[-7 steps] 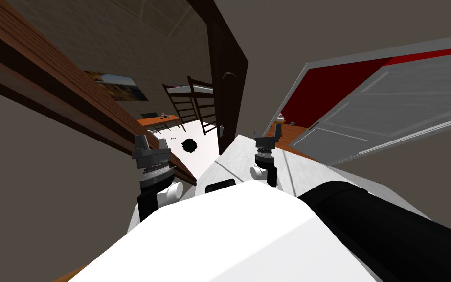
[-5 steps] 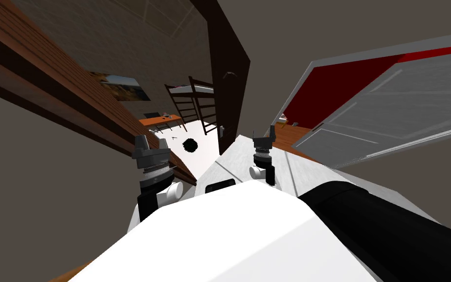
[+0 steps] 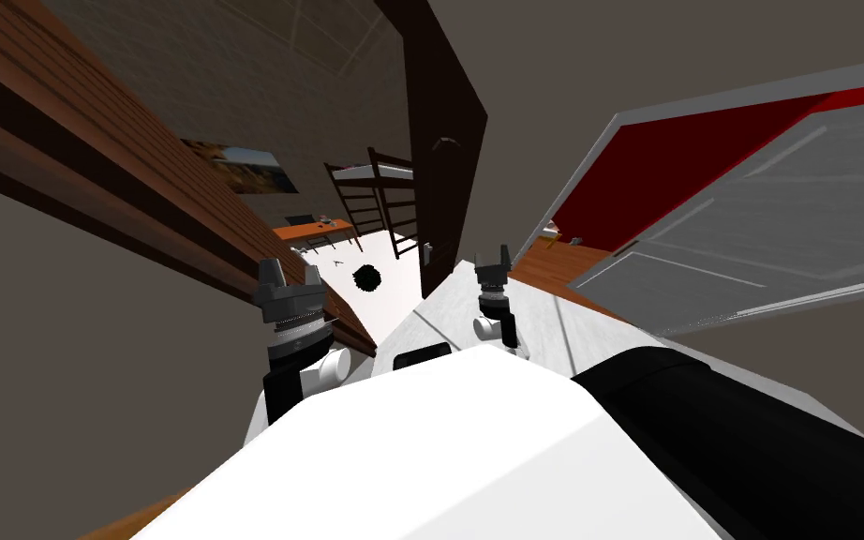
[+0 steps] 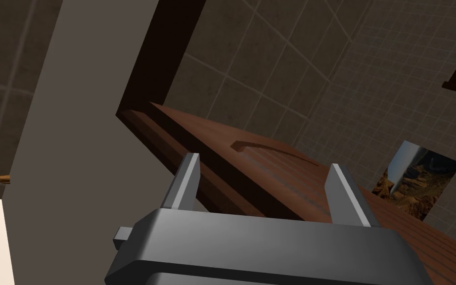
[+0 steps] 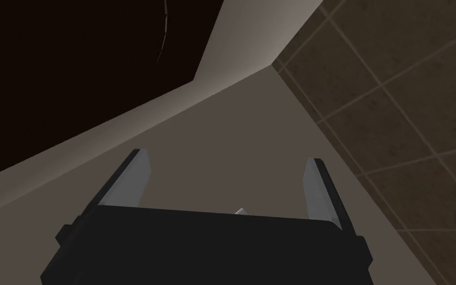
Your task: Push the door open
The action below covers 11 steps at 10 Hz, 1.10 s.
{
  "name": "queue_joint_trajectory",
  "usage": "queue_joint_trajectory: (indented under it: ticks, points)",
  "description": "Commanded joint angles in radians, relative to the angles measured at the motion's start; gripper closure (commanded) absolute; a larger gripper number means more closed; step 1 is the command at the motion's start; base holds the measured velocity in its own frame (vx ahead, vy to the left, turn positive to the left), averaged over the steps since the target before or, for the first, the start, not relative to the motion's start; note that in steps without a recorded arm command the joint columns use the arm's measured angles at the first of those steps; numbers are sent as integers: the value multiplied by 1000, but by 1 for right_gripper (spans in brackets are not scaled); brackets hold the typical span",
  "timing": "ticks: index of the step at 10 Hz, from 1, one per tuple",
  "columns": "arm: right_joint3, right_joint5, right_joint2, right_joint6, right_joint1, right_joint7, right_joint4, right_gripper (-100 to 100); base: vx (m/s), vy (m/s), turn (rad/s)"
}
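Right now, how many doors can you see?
3: a brown wooden door to my left, a dark brown door straight ahead, and a light grey panelled door to my right. Others may be hidden.

Both arms reach forward, left tool [image 3: 290,270] and right tool [image 3: 493,255] each spread wide.

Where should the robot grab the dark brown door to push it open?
Probably the small pale handle on the dark brown door, near its left edge. It sticks out of that flat panel. Come from the front, at the face turned toward the robot, with the open right pincer, which is nearest.
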Motion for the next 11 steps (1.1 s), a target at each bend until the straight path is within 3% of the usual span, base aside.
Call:
queue_joint_trajectory:
  ticks: [1, 6, 7, 10, 11]
  points:
    - [14, -8, -24, -2, -20, -8, 45, -100, 74, -52, 101]
    - [67, -34, -106, -7, -89, -33, 195, -100, 85, -75, 116]
    - [67, -34, -106, -7, -89, -33, 200, -100, 49, -59, 57]
    - [103, -51, -161, -10, -136, -50, 294, -100, 62, -61, 128]
    - [103, -51, -161, -10, -136, -50, 306, -100, 59, -58, 43]
